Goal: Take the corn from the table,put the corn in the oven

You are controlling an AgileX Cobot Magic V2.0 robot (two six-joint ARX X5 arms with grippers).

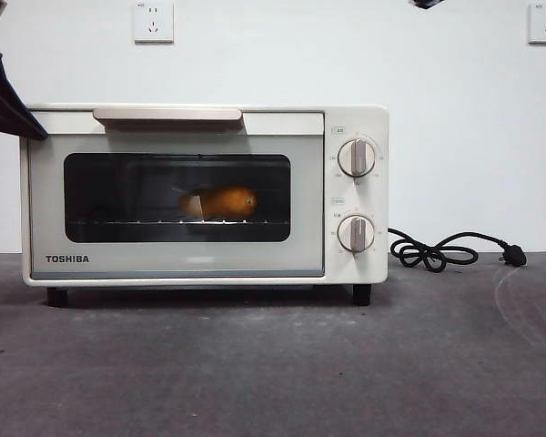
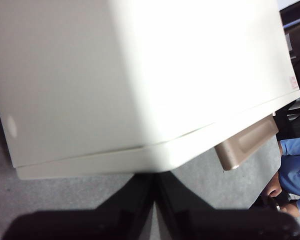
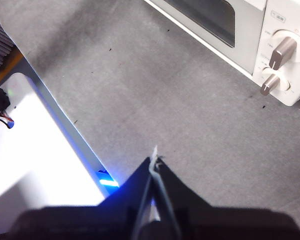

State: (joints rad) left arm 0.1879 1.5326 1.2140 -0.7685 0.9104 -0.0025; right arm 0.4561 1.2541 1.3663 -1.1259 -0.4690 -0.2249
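The corn [image 1: 221, 202] lies on the rack inside the cream-white oven [image 1: 205, 196], seen through the dark glass of its closed door. My left gripper [image 2: 154, 182] is shut and empty, hovering just in front of the oven's upper left corner, close to the beige handle [image 2: 246, 142]; in the front view its arm shows as a dark shape [image 1: 2, 100] at the upper left. My right gripper [image 3: 155, 162] is shut and empty, high over the grey table [image 3: 155, 95], away from the oven's knobs [image 3: 280, 52].
A black power cord with plug [image 1: 455, 250] lies on the table right of the oven. A white panel with a blue light [image 3: 35, 150] borders the table in the right wrist view. A person in blue [image 2: 295, 170] is past the oven.
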